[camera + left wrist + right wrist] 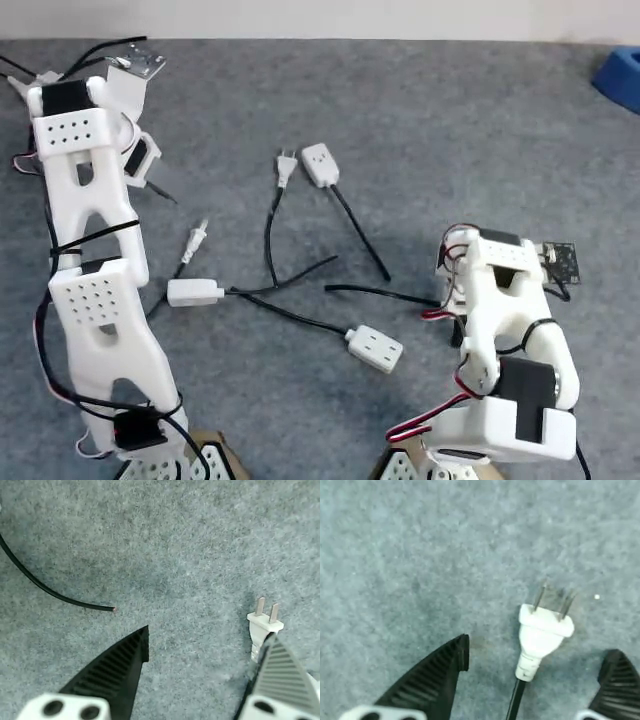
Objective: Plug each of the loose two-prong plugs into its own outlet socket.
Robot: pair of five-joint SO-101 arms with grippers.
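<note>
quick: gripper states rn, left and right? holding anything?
Left gripper: open, holding nothing; a white plug lies by one jaw.
Right gripper: open, holding nothing; a second plug lies ungripped between its jaws.

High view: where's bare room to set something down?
Bare carpet lies between the upper socket and the blue object, and between the left arm and the lower socket. Crowded mid-table, where the cords cross.
</note>
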